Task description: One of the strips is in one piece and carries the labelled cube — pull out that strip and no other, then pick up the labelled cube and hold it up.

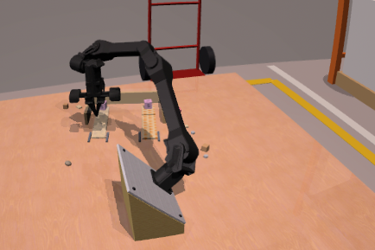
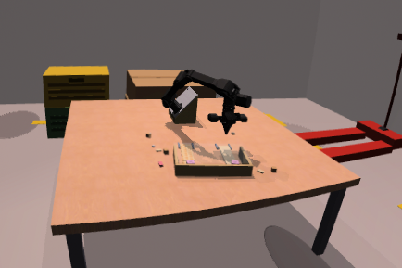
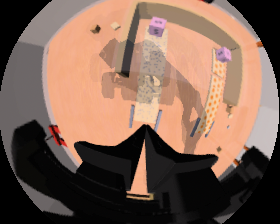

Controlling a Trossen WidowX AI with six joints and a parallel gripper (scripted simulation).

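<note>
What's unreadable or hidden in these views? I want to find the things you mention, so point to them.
- Label on the left strip's cube (image 1: 104, 105) (image 2: 235, 162) (image 3: 157, 27): marks too small in wrist view; gripper (image 1: 97, 115) (image 2: 226, 133) (image 3: 145, 127) partly covers the cube in top view.
- Right wall (image 1: 162, 114) (image 2: 175, 162) (image 3: 232, 90): partly behind the arm, top view.
- Cube faces against the strips: hidden, all views.

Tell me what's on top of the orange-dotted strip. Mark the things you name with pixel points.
A purple cube (image 1: 148, 104) (image 2: 190, 161) (image 3: 223, 54) sits at its far end, hiding the bit of strip (image 1: 149, 125) (image 3: 214, 97) beneath; the cube's underside can't be seen.

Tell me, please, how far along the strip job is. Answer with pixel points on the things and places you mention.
Nothing looks finished: both strips, speckled (image 3: 153, 55) and orange-dotted (image 3: 213, 95), lie between their rails, each with a purple cube at its far end. The pincer (image 1: 96, 115) (image 2: 226, 133) (image 3: 145, 127), shut and empty, hovers near the speckled strip. Pulling the right strip and lifting its labelled cube remain.
</note>
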